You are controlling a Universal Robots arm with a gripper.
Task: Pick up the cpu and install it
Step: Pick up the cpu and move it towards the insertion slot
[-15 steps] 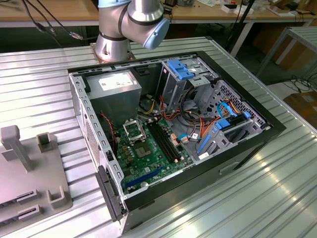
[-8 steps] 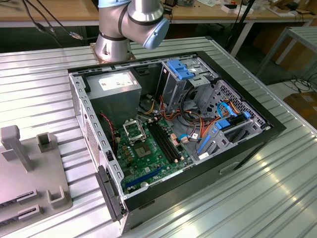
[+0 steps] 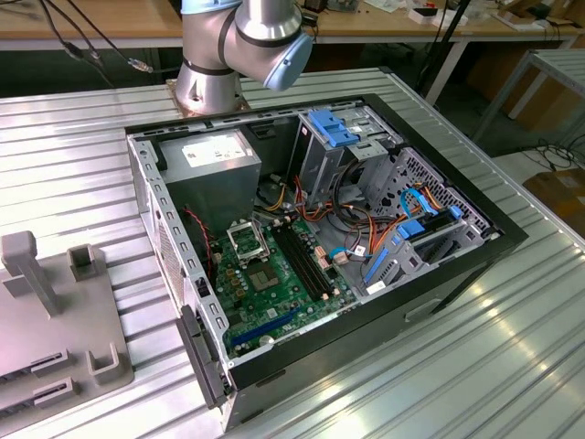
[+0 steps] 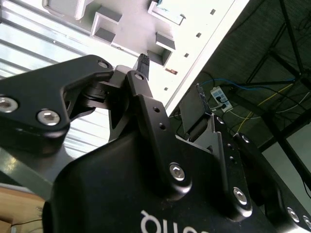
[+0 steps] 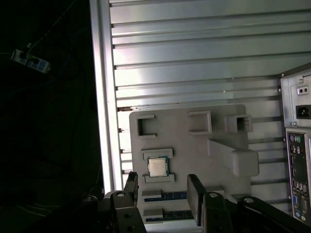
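The cpu (image 5: 156, 167) is a small silvery square chip lying flat between two raised bars on a grey holder plate (image 5: 194, 145). In the first wrist view my gripper (image 5: 164, 191) hangs above the plate, open, and the chip shows just beyond the gap between its two black fingers (image 5: 196, 194). In the second wrist view the gripper (image 4: 170, 85) holds nothing. In the exterior view the holder plate (image 3: 55, 320) lies left of the open computer case, where the motherboard (image 3: 274, 283) carries a black square socket (image 3: 247, 241) with a metal frame.
Memory sticks (image 5: 165, 195) lie in slots on the holder plate beside the chip. The case's rear panel (image 5: 299, 160) stands close to the plate. The ribbed metal table ends at an edge (image 5: 104, 97). The arm's base (image 3: 210, 82) is behind the case.
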